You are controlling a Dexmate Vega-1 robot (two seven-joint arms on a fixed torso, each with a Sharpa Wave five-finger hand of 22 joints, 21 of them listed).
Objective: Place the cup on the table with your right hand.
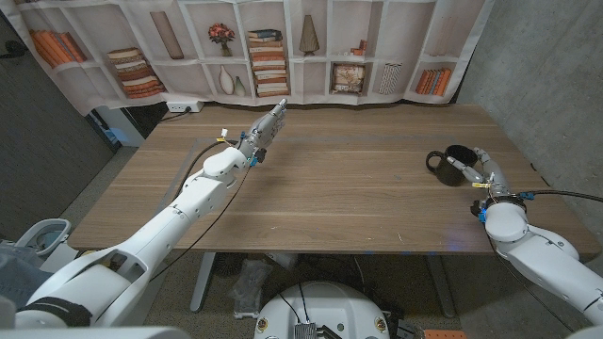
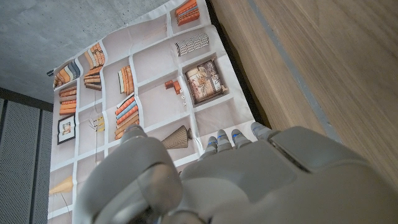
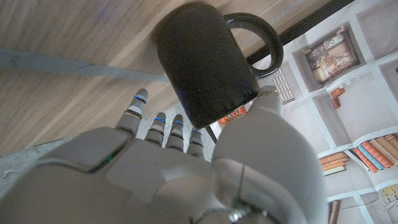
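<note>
the black cup (image 1: 452, 164) sits at the right side of the wooden table (image 1: 339, 188), near its right edge, in front of the right hand (image 1: 485, 172). in the head view its mouth faces up, so its long axis looks upright, and its loop handle juts toward the table's middle, away from the hand. in the right wrist view the cup (image 3: 205, 68) shows as a dark, smooth, slightly glossy cylinder with the round handle at one side, its base end against the wood grain.

the right hand (image 3: 186, 168) is open right beside the cup: the thumb (image 3: 264, 130) reaches up against the cup's wall by the rim, and the other fingers (image 3: 165, 127) are held apart from the thumb. the fingers are close to the cup, though whether they touch it i cannot tell. whether the cup's base fully rests on the table i cannot tell either.

the left hand (image 1: 264, 132) is stretched over the far left part of the table, fingers extended together toward the backdrop and holding nothing. in the left wrist view the left hand (image 2: 249, 180) is pale grey, smooth plastic with blue marks at the fingertips.

behind the table hangs a printed bookshelf backdrop (image 1: 283, 47), a creased sheet showing books, vases and a picture frame. the table is light brown with long straight grain.
</note>
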